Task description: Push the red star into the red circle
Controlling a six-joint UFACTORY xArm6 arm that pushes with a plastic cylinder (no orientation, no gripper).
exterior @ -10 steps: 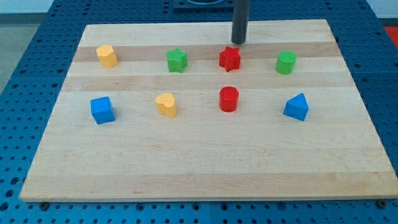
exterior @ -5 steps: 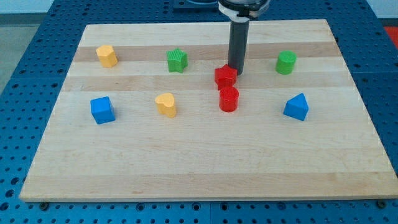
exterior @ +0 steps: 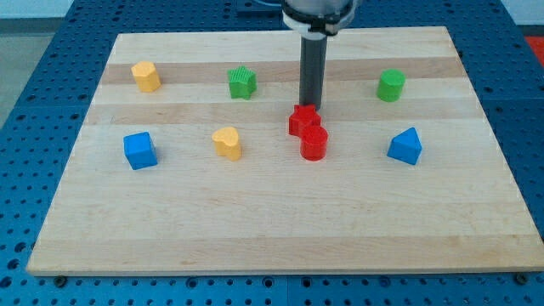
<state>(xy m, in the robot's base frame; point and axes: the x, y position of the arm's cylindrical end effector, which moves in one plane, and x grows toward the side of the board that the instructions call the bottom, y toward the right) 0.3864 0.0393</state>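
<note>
**Red star against red circle at mid-worktop**

The near half of the wooden worktop (exterior: 272,229) is bare wood down to its bottom edge. In the middle row, from the view's left, sit a blue cube (exterior: 139,150), a yellow heart-like block (exterior: 227,142), the red circle (exterior: 314,144) and a blue triangular block (exterior: 405,145). The red star (exterior: 303,121) touches the red circle's upper-left side, partly overlapped by it in the view. My tip (exterior: 309,107) stands right at the star's far edge, the dark rod rising straight toward the view's top; the arm carries no jawed end effector, only this rod. Beyond lie a yellow block (exterior: 146,76), a green star-like block (exterior: 242,82) and a green cylinder (exterior: 391,85), each well apart from the red pair. The blue triangular block is nearest the worktop's right edge.
</note>
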